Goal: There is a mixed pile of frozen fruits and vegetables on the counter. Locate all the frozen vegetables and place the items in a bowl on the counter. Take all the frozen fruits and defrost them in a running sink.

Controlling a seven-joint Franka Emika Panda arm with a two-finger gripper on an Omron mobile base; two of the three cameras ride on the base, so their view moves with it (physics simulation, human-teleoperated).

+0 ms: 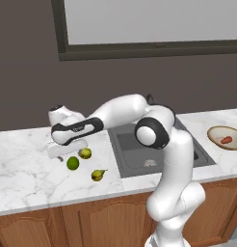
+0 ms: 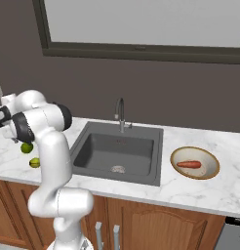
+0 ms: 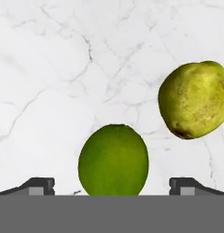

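My gripper (image 3: 113, 185) is open and hangs just above the bright green ball (image 3: 113, 160), which lies on the counter (image 3: 50, 68) between the two fingertips (image 3: 38, 185). The duller yellow-green ball (image 3: 194, 99) lies close beside it. In the left base view the gripper (image 1: 64, 155) is over the counter (image 1: 24, 178) left of the sink (image 1: 135, 144), by the green ball (image 1: 72, 163), the yellow-green ball (image 1: 85, 153) and the pear (image 1: 97, 174). The orange carrot (image 1: 227, 140) lies in the bowl (image 1: 214, 132) right of the sink. The carrot (image 2: 189, 164) also shows in the bowl (image 2: 212, 168).
The dark sink (image 2: 92, 146) has a curved metal faucet (image 2: 120, 114) at its back edge. A dark wall with a window runs behind the counter. Brown cabinet doors (image 1: 91, 222) lie below. My own arm arches over the sink's left side.
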